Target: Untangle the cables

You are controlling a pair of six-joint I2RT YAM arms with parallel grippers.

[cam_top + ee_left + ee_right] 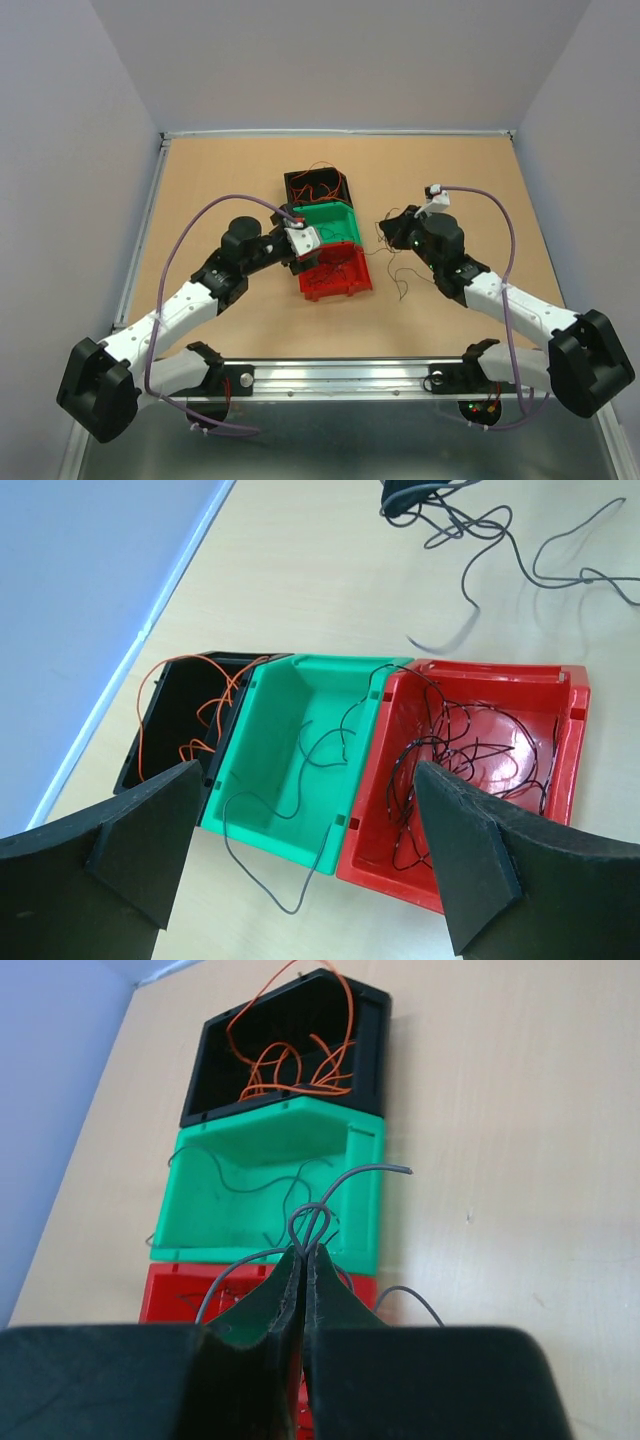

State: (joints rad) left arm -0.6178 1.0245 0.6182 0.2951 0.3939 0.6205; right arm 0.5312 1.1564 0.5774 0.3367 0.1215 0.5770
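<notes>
Clamped on one grey wire (375,1168), the right gripper (305,1252) needed a slow pull clear of the clump (440,515); the left gripper (307,770) hung, jaws apart.

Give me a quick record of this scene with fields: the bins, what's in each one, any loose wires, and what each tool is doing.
bins: black bin, green bin, red bin, side by side in a row
black bin: orange wires
green bin: a few thin dark wires, one trailing over the rim
red bin: tangle of black wires
loose wires: dark wires hanging from the right tool beside the bins
left tool: open, above the bins, holding nothing
right tool: shut on a grey wire
</notes>
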